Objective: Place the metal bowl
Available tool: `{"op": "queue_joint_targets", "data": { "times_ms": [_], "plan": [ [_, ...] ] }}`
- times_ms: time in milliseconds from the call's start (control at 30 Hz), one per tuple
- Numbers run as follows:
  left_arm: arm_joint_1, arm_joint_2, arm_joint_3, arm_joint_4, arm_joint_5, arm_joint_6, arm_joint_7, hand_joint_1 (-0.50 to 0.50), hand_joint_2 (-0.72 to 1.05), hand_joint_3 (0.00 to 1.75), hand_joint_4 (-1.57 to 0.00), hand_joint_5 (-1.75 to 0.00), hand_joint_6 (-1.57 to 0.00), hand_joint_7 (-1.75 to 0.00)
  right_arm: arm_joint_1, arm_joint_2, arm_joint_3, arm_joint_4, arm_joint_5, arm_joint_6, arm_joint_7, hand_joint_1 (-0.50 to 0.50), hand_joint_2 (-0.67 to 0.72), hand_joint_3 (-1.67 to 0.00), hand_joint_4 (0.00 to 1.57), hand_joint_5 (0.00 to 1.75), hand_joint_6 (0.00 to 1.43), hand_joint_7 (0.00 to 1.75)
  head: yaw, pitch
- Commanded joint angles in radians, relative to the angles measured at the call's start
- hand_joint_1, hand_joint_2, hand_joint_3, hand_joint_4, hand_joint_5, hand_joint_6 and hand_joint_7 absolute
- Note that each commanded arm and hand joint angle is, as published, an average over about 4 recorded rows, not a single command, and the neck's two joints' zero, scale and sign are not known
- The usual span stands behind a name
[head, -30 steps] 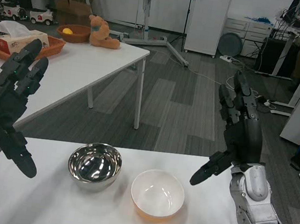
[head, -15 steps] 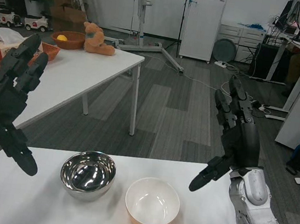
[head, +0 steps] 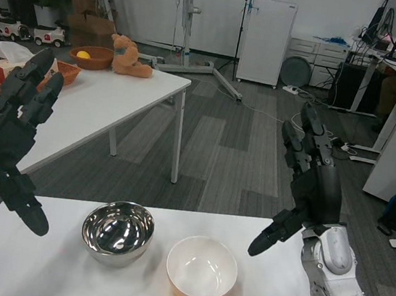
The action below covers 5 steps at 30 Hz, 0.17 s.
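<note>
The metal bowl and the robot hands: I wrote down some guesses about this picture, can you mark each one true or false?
1. The metal bowl stands on the white table, to the left of the white bowl. True.
2. The left robot hand grips the metal bowl. False: it is raised with fingers spread and holds nothing.
3. The right robot hand is raised above the table, open. True.
4. The white bowl is stacked inside the metal bowl. False: they stand side by side.
5. A stuffed bear sits on the far table. True.
</note>
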Motion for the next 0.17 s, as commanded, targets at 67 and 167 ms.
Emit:
{"op": "queue_joint_targets", "data": {
  "times_ms": [67,167],
  "plan": [
    [0.013,0.003,0.001,-0.013,-0.003,0.001,0.009,-0.50,-0.64,0.07,0.00,0.00,0.00,-0.07,-0.011,0.010,-0.012,-0.015,-0.002,0.002,-0.001,-0.46,0.63,0.00,0.00,0.00,0.00,0.00,-0.014,0.013],
    [0.016,0.003,-0.002,-0.014,-0.004,0.000,0.010,-0.50,-0.64,0.00,0.00,0.00,0.00,-0.07,-0.011,0.015,-0.012,-0.019,-0.007,0.003,-0.001,-0.46,0.60,0.00,0.00,0.00,0.00,0.00,-0.023,0.010]
  ]
}}
